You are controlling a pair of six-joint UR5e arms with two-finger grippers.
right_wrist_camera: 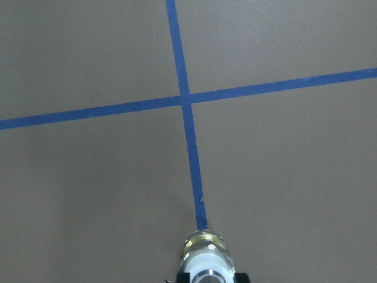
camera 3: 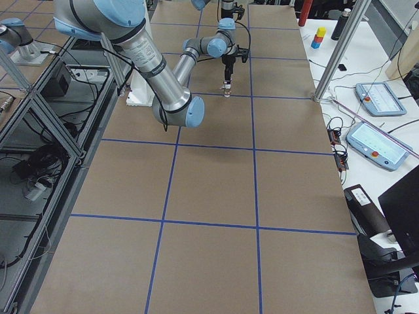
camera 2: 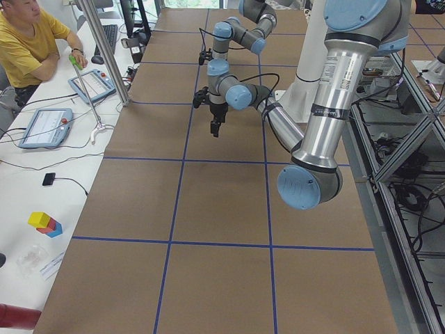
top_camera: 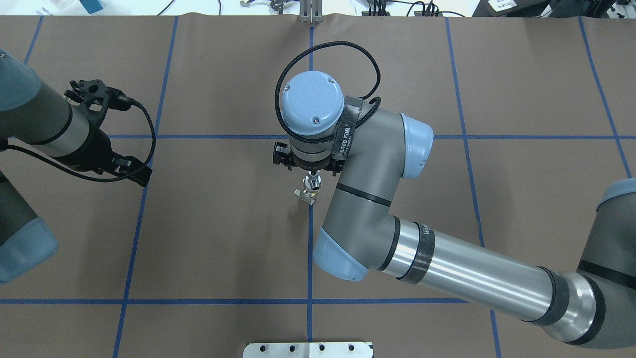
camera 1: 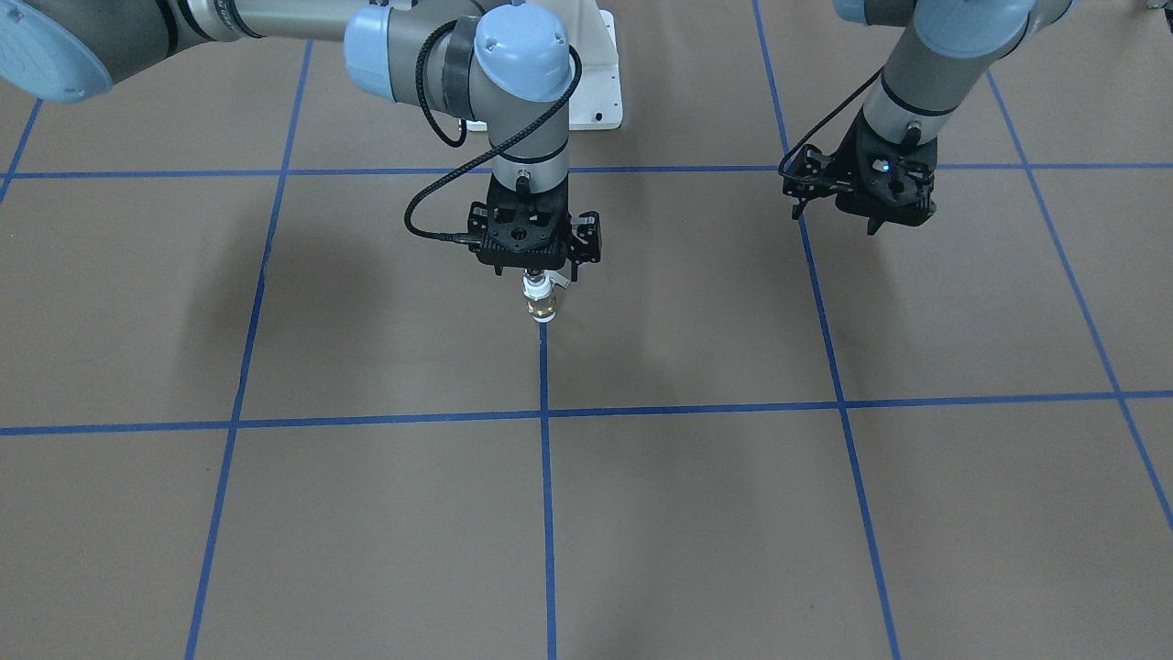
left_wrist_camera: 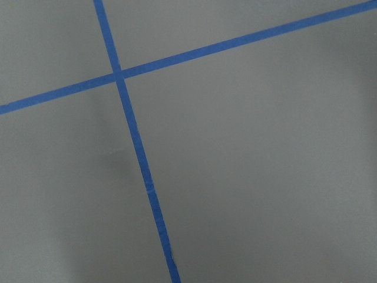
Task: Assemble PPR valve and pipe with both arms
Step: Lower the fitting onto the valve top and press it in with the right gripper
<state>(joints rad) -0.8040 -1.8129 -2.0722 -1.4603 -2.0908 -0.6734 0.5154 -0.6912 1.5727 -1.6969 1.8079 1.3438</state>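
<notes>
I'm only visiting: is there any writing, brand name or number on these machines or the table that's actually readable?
No text can be quoted reliably.
Black strap on the right arm: white letters, too blurred to read.
Black band on its forearm: small white mark, unreadable.
White label on the left arm: print too small.
Table: blue tape lines only, no writing.

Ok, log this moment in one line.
right pincer: open above valve, upright over blue line | left pincer: open, empty, off to side

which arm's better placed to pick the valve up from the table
Right. The right gripper is open above the PPR valve, which stands upright on the table. The left gripper hangs off to the side, with nothing seen in it.
</notes>
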